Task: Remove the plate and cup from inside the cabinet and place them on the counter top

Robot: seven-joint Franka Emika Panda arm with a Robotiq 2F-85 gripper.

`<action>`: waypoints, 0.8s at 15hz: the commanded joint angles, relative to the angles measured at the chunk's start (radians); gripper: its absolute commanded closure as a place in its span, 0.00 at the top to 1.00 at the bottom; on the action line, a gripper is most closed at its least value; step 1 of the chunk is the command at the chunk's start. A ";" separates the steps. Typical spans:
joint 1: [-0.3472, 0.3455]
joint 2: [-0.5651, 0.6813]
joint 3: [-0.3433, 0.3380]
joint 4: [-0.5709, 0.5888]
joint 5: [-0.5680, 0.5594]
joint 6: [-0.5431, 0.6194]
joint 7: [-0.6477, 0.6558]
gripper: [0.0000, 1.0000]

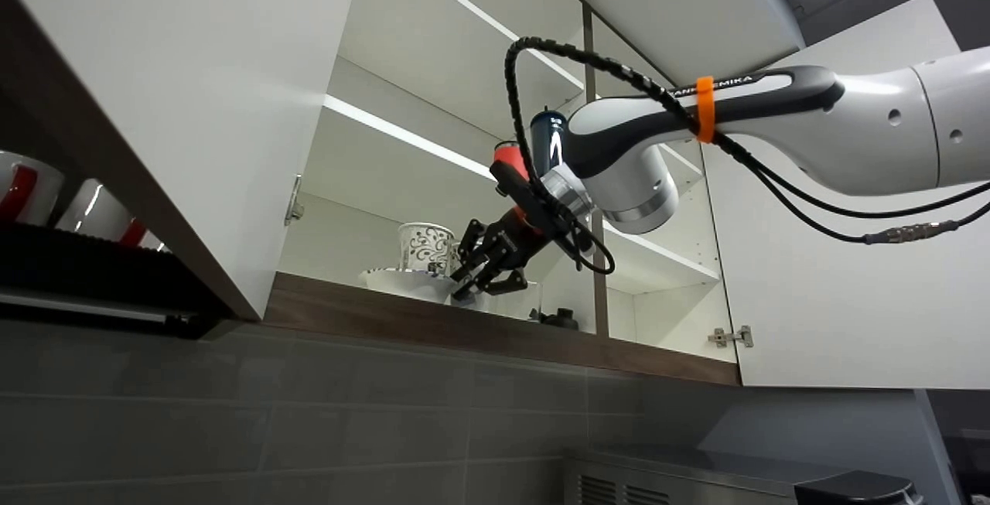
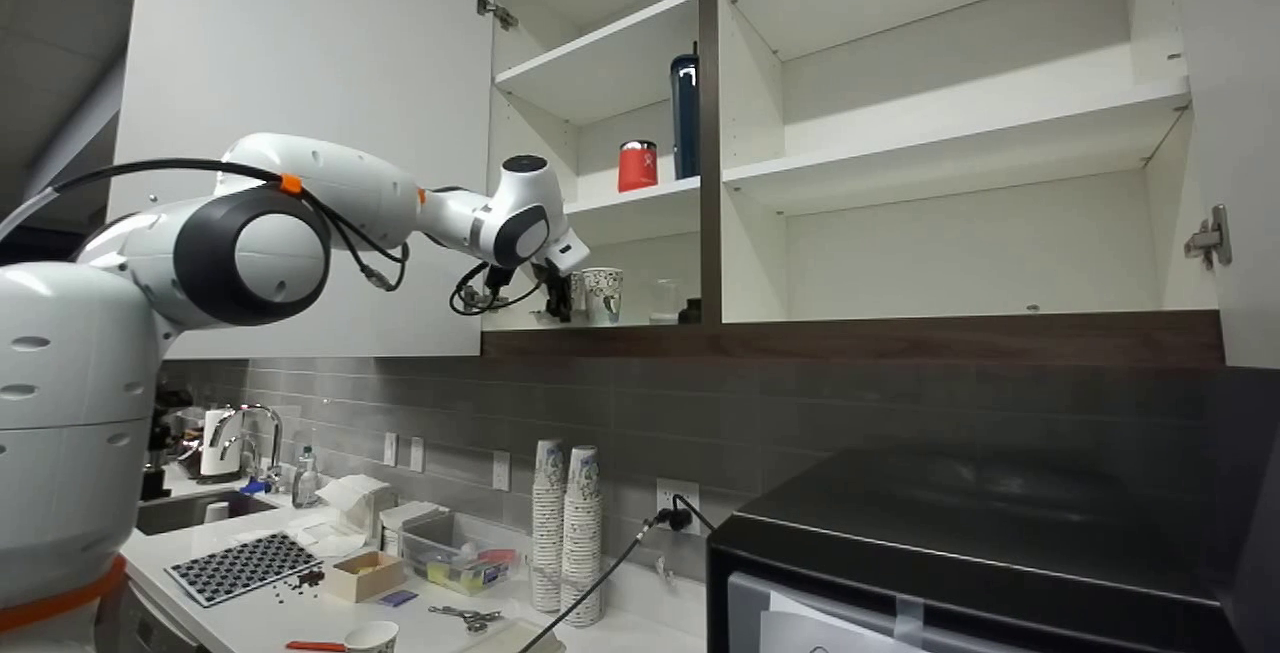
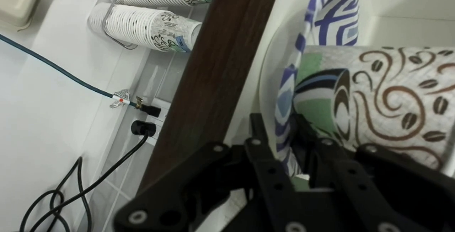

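- The black two-fingered gripper was inside the white cabinet with a dark wood bottom edge, set astride the rim of a round, purple-patterned white plate, deep as a bowl, likely because a thin rim suits a pinch.
- Its jaws stood parted around that rim; whether they clenched it, I could not tell.
- A paper-looking white cylindrical cup with brown swirls seemed to stand in the plate, perhaps so one lift could carry both.
- Neither was yet on the white counter top below.

Both exterior views look up into the cabinet; tilted, the wrist view closely frames the plate.
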 commanded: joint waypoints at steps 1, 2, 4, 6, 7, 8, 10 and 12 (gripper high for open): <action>0.018 0.020 -0.012 0.029 -0.002 -0.022 0.027 0.26; 0.019 0.021 -0.012 0.030 -0.001 -0.022 0.028 0.24; 0.022 0.024 -0.012 0.032 0.001 -0.022 0.031 0.13; 0.024 0.028 -0.012 0.038 0.004 -0.022 0.034 0.01; 0.024 0.030 -0.012 0.041 0.005 -0.022 0.034 0.01; 0.025 0.032 -0.013 0.045 0.005 -0.023 0.034 0.00; 0.026 0.033 -0.012 0.046 0.002 -0.022 0.034 0.01; 0.026 0.029 -0.012 0.043 0.004 -0.023 0.029 0.01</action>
